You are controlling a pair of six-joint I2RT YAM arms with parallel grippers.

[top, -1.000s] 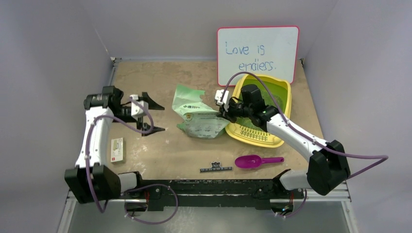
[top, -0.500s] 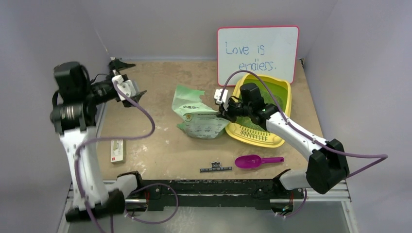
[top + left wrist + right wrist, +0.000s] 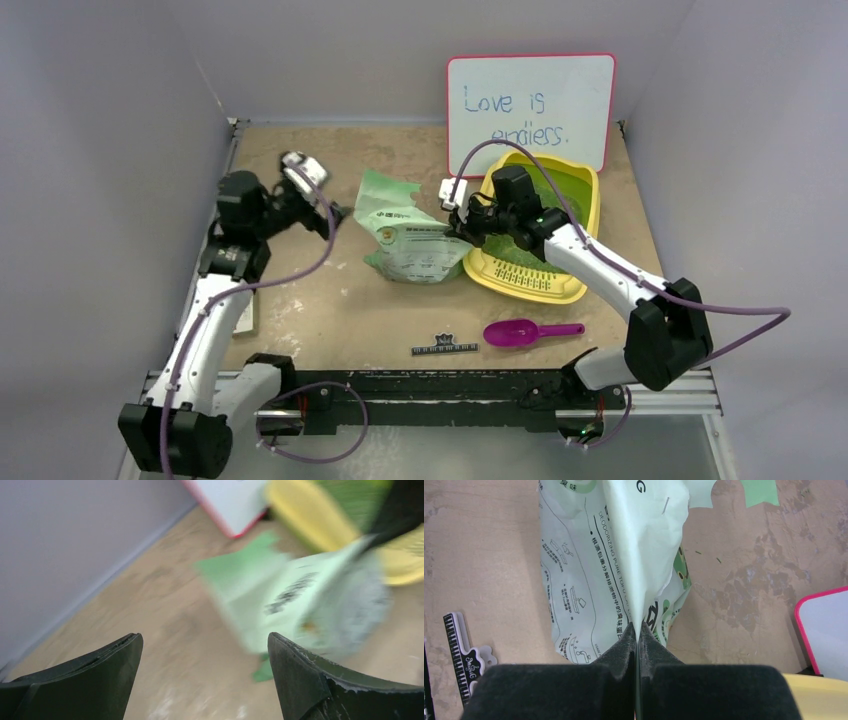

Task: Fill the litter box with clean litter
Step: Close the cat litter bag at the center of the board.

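**A:** Over on the left side, the left gripper has swung in from the edge, jaws spread wide and empty, aimed at the pale green litter bag.

**B:** The right gripper stays pinched tight on the bag's top edge, just beside the yellow litter box. Some green litter already lies inside it.

**A:** Looks like a two-handed lift for another pour.

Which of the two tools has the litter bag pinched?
The right tool, shut on the edge of the pale green bag; the left tool stands open, holding nothing.
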